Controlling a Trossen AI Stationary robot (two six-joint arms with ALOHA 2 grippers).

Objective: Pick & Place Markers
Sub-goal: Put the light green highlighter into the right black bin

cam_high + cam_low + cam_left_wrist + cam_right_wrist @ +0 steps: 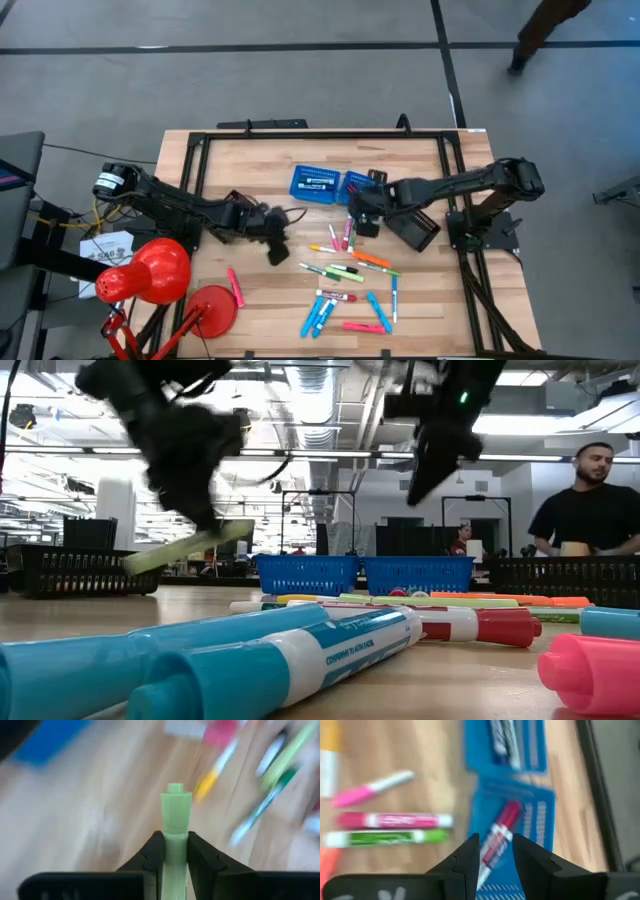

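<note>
A: So, what's around?
B: Two baskets (330,186) behind the markers (350,285) scattered on the surface (420,310); a red lamp (150,272) sits by the left edge.
A: The tools?
B: Left tool (175,842) clamps a green marker (175,815) above bare wood; right tool (495,851) stands parted over a basketed red marker (497,837).

Motion blur smears the markers (270,785) beyond the left hand (175,851); their labels are unreadable.

— What's lying around the wooden table (250,310)?
— Grey floor (300,80), crossed by dark lines. A red lamp (150,272) is leaning over the table's near left corner.
— And behind?
— Ceiling lights (560,422) are glowing; a person in black (590,510) is standing by dark baskets (80,570).
</note>
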